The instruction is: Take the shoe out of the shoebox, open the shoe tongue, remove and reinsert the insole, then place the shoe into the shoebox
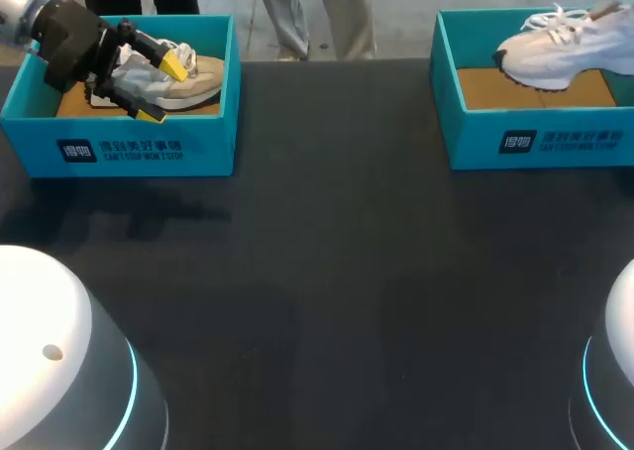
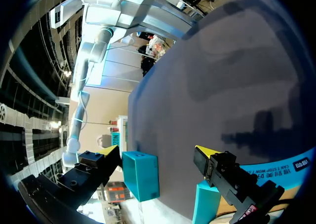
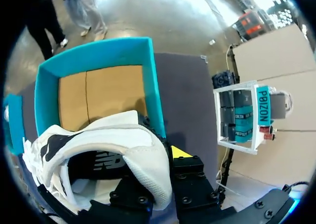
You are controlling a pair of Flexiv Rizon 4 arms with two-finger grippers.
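Item: white shoe [image 1: 555,49], heel pinched in our right gripper [image 3: 160,155], hanging over the right shoebox [image 1: 535,138].
Item: beige shoe [image 1: 198,81], lying in the left shoebox [image 1: 149,148]; our left gripper [image 1: 162,89] is spread wide above it, holding nothing.
Handling: we should lift the white shoe clear of the box wall before swinging it tableward.

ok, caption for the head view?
Left gripper open at the beige shoe in the left shoebox; white shoe above the right shoebox.
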